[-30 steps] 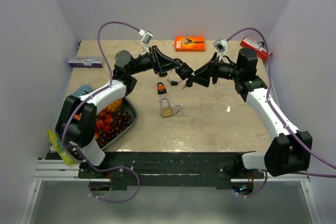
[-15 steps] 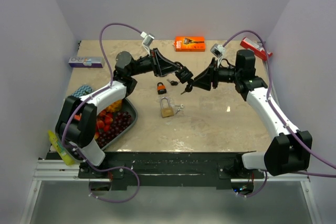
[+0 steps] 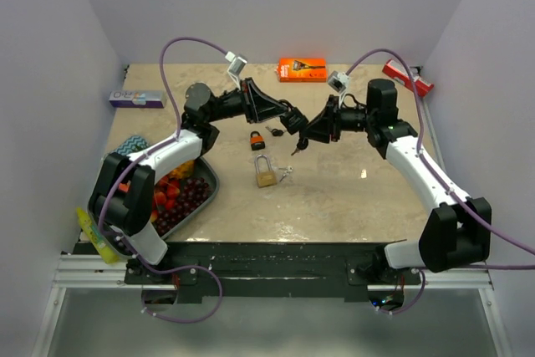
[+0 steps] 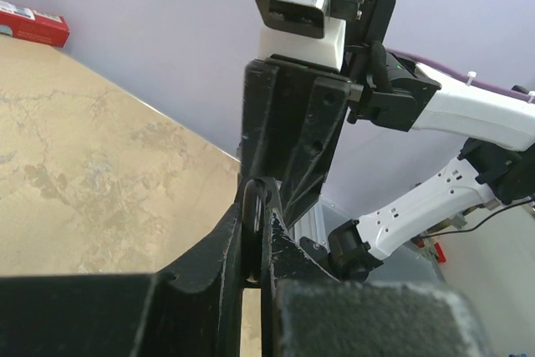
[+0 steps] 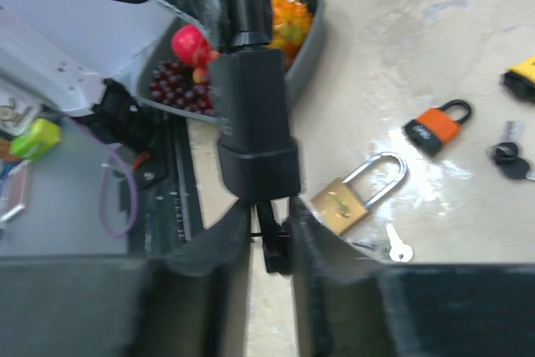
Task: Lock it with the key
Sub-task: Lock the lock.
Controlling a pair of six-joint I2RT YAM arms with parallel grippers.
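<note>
Above the middle of the table my left gripper (image 3: 285,108) is shut on the shackle (image 4: 253,227) of a black padlock (image 5: 251,114), held in the air. In the left wrist view the padlock (image 4: 292,135) stands straight up from the fingers. A black-headed key (image 5: 272,244) sticks out of its underside. My right gripper (image 3: 308,133) meets it from the right, with its fingers closed in on that key head. Another small key (image 3: 295,150) dangles below the two grippers.
On the table lie a brass padlock (image 3: 266,171) with a silver key (image 3: 286,173), an orange padlock (image 3: 257,140) and black keys (image 3: 274,131). A grey bowl of fruit (image 3: 209,181) sits front left. An orange box (image 3: 302,69), red box (image 3: 407,77) and blue box (image 3: 136,99) line the back.
My right gripper has moved left up to the black padlock, and its jaws have narrowed around the key. The left gripper has kept its hold and hardly moved.
</note>
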